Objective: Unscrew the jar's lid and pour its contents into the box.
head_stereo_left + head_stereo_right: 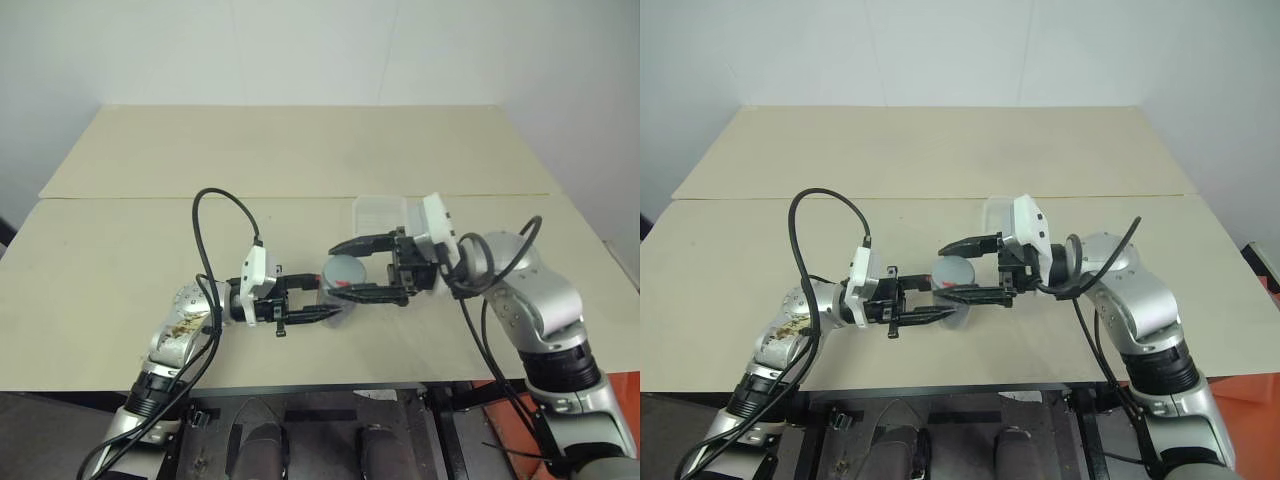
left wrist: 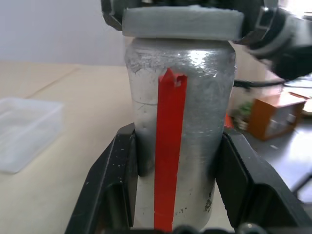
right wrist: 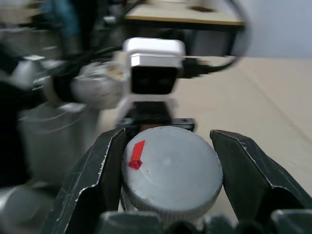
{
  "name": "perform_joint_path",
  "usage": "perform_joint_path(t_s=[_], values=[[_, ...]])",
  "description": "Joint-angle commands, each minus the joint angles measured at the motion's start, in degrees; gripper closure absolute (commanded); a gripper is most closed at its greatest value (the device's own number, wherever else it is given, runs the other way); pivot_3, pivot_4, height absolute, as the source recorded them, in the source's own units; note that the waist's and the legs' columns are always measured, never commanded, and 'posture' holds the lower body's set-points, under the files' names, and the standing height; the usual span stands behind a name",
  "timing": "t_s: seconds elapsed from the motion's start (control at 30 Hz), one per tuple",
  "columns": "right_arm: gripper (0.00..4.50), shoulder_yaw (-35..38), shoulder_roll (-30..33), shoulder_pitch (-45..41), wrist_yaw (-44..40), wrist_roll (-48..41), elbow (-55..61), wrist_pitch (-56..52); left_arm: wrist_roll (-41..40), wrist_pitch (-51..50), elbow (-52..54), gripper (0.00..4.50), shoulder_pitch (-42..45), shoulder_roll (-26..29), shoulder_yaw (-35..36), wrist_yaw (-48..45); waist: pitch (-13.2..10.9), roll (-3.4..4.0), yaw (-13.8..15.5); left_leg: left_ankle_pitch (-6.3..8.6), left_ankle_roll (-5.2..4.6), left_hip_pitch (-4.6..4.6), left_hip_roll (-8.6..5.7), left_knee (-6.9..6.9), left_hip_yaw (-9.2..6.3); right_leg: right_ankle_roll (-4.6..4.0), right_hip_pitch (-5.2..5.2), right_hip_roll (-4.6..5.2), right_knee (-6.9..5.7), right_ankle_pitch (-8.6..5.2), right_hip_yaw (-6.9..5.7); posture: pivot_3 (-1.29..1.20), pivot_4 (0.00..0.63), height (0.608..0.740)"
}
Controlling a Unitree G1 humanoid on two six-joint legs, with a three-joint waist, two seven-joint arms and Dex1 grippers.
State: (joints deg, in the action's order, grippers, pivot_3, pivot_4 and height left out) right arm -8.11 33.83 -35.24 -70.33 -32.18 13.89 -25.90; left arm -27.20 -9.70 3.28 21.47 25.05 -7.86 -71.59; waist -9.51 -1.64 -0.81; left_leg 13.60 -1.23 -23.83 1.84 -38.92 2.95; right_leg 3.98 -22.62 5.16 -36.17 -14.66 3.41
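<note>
Left claw clamps jar; right claw grips lid.

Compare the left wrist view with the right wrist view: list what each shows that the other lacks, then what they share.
Left wrist view alone: the jar from the side, with its long red stripe, clamped low down between the left gripper fingers, and the clear box on the table beyond.

Right wrist view alone: the lid's flat top with its small red patch, the right gripper fingers on either side of the rim, and the left arm's white wrist camera behind.

Both: the grey lid, on the jar, and the beige table.
</note>
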Motion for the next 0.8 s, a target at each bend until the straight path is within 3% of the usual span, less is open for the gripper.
perform_joint_path(t_s=[0.03,0.23,0.47,0.63,0.8], values=[[1.74,-0.5,0.9,-3.8,-9.4,-0.3,-6.5,4.2,-2.4,-0.2,2.6,2.58,1.3,0.5,0.1,-2.7,0.0,0.0,0.0,0.0,0.0,0.0,0.0,-0.01,0.02,0.0,0.0,-0.01,0.0,0.0,0.0,0.0,0.15,0.74],[1.74,-2.3,-1.0,-7.7,-19.1,1.2,-15.8,11.2,-1.7,0.3,0.9,2.58,2.3,-0.6,-0.5,-3.1,0.0,0.0,0.0,0.0,0.0,0.0,0.0,0.0,0.03,0.0,-0.01,-0.01,0.01,0.0,0.0,0.0,0.15,0.74],[1.74,-2.1,-2.1,-7.9,-18.8,2.6,-18.8,14.2,-0.7,1.4,-0.4,2.58,2.3,-1.4,-0.4,-2.3,0.0,0.0,0.1,0.0,0.0,-0.01,0.0,-0.01,0.01,0.0,-0.02,0.01,-0.01,0.0,0.0,0.0,0.15,0.74],[0.15,0.8,-2.0,-7.5,-17.1,0.0,-16.3,12.6,-0.1,2.4,-1.3,2.58,2.4,-1.5,-0.2,-1.9,0.0,0.0,0.1,0.0,0.0,-0.01,-0.01,-0.01,0.0,0.0,-0.03,0.03,-0.02,0.0,0.01,0.0,0.15,0.74],[0.04,6.1,-1.0,-5.0,-9.5,-2.5,-8.8,9.4,2.1,5.0,-3.8,2.58,2.8,-2.2,0.2,0.3,0.0,0.0,0.2,0.0,0.0,-0.02,0.0,-0.01,-0.17,-0.01,-0.04,0.03,-0.01,0.01,0.0,0.0,0.15,0.74]])
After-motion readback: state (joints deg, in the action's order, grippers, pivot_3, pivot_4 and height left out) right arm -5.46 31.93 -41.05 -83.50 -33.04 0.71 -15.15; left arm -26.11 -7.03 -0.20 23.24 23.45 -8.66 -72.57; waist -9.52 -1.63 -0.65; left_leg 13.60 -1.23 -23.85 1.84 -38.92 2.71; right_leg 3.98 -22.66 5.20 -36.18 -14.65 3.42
